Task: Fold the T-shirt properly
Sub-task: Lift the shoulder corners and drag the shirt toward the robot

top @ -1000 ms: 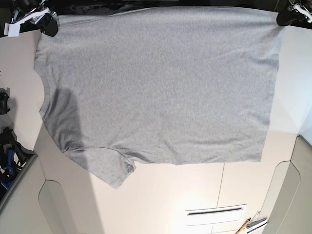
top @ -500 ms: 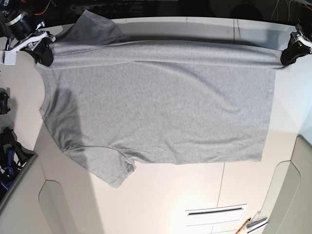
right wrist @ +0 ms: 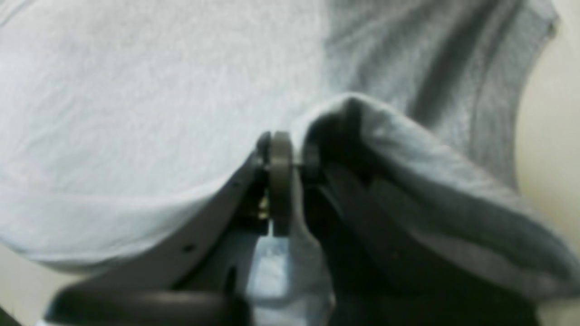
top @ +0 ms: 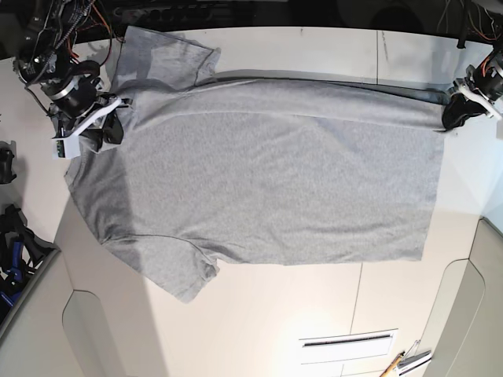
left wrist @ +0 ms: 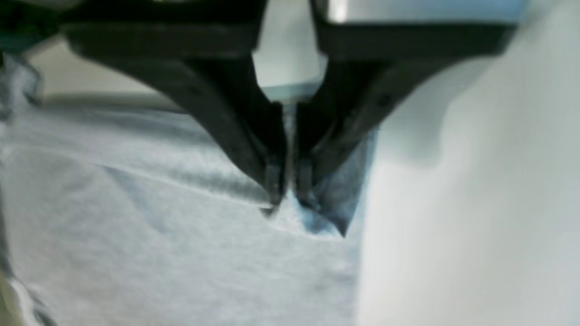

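The heather-grey T-shirt (top: pixel 267 173) lies spread on the pale table (top: pixel 259 322), its upper long edge folded over toward the middle. No lettering shows. My left gripper (top: pixel 453 118), at the right of the base view, is shut on the shirt's hem corner (left wrist: pixel 317 213); the left wrist view shows the black jaws pinching cloth (left wrist: pixel 284 199). My right gripper (top: pixel 106 129), at the left of the base view, is shut on the shoulder cloth near the neck; the right wrist view shows fabric (right wrist: pixel 408 190) draped over its closed jaws (right wrist: pixel 290 167). One sleeve (top: pixel 165 55) lies flat at the top left, the other (top: pixel 185 275) at the bottom left.
Dark equipment (top: pixel 16 251) sits at the left edge. A white slotted panel (top: pixel 346 340) and a pencil-like tool (top: pixel 397 363) lie at the lower right. Rounded table cut-outs sit at both lower corners (top: pixel 464 314). A dark band (top: pixel 275 12) runs behind the table's far edge.
Both grippers have pulled the shirt's far edge toward the near side, laying the fold further over the shirt. The top-left sleeve now lies uncovered on the table.
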You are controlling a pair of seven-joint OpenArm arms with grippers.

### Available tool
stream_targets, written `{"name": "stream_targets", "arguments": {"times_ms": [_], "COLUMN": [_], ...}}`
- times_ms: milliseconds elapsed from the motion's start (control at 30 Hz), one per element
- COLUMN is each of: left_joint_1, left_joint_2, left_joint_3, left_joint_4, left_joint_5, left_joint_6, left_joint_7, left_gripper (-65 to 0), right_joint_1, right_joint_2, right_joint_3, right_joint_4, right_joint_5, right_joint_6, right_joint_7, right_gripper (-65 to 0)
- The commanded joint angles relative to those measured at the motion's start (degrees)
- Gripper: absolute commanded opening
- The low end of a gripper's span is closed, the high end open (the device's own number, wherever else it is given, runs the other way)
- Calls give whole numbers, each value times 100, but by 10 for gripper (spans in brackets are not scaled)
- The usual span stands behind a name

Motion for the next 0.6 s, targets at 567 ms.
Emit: {"name": "stream_targets", "arguments": {"times_ms": [567], "left_joint_1": [-258], "left_joint_2": [-109], "left_joint_3": [-59], "left_joint_4": [72], "left_joint_5": [35], "left_joint_6": [127], "left_joint_7": [-546], "left_gripper": [-650], "right_joint_1": [619], "right_joint_2": [48], "right_joint_3": [20], "right_joint_4": [-638], "right_joint_5": [-13], "right_joint_6": [0], "right_joint_7": [496], "right_gripper": [-650]}}
